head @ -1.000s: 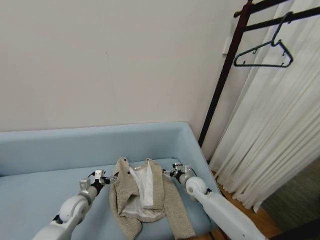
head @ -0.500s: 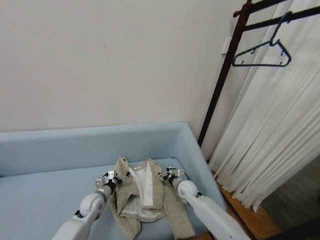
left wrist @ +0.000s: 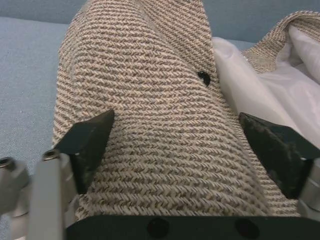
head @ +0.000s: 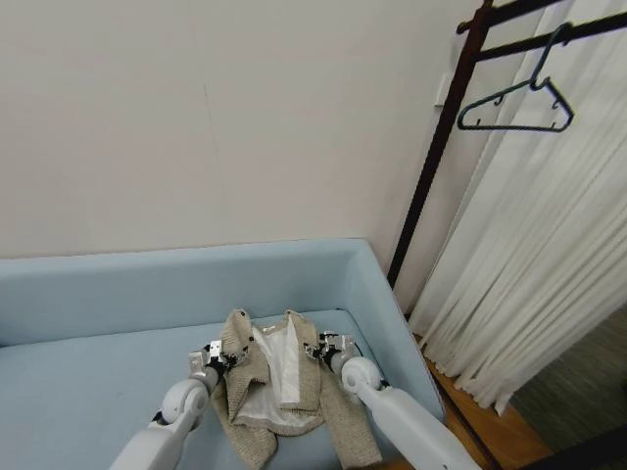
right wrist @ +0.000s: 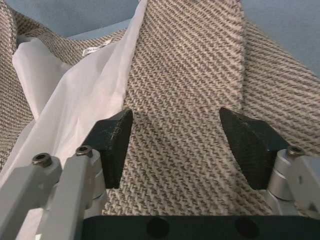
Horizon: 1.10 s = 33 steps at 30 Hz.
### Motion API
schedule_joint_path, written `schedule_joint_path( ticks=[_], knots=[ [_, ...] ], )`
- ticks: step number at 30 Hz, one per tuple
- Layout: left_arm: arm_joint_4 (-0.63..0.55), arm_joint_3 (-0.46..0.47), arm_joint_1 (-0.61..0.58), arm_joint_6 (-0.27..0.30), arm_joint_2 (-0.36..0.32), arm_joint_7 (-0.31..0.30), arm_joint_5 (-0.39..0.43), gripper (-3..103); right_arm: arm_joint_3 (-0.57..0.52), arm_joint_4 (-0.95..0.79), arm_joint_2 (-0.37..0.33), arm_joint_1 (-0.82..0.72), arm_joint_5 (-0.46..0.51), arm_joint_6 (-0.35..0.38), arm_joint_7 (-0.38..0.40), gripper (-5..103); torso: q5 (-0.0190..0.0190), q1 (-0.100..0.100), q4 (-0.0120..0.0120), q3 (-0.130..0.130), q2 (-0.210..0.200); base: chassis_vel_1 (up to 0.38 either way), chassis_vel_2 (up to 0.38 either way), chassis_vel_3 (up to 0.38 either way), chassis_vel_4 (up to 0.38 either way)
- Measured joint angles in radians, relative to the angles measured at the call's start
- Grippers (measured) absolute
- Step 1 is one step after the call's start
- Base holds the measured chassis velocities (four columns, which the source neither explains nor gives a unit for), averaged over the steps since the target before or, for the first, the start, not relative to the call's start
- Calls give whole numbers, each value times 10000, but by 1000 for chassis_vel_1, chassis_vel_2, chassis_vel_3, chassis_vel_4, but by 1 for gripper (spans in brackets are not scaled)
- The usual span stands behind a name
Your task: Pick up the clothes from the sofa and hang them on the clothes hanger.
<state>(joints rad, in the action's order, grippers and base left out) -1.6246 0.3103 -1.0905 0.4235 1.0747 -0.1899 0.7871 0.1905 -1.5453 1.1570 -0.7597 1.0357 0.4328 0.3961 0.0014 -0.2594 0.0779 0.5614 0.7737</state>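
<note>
Jacket point(head: 284, 377) of beige tweed, spread open with white lining point(head: 282, 364) upward, on the seat of the pale blue sofa point(head: 88, 392), toward its right end. Left gripper point(head: 217, 354) down at the garment's left shoulder, jaws wide apart, dark pads point(left wrist: 90, 142) either side of a hump of tweed, small dark button point(left wrist: 203, 77) just beyond. Right gripper point(head: 323, 346) at the opposite shoulder, likewise spread, fingertips point(right wrist: 114, 142) astride the woven front panel beside the lining edge; neither closed on the cloth. Dark hanger point(head: 514, 103) high on the rack point(head: 431, 166), up to the right, well apart from the garment, in front of white curtains point(head: 529, 284).
</note>
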Motion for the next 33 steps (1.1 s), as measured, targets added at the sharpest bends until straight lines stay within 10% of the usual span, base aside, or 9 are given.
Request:
schedule_joint_path(
  ticks=[7, 22, 33],
  knots=[
    [340, 156, -50, -117, -197, 263, -77, 55, -20, 405, 253, 57, -105, -1, -41, 54, -1, 0, 0, 0, 0, 0, 0, 0, 0],
    [576, 643, -173, -356, -1041, 1055, -265, 2, -71, 517, 290, -171, -456, -137, -152, 4, 0, 0, 0, 0, 0, 0, 0, 0, 0],
    [486, 917, -597, -473, -1408, 1158, -313, 0, -243, 243, -163, -308, -536, -174, -194, 0, 1, 0, -1, -1, 0, 0, 0, 0, 0]
  ],
)
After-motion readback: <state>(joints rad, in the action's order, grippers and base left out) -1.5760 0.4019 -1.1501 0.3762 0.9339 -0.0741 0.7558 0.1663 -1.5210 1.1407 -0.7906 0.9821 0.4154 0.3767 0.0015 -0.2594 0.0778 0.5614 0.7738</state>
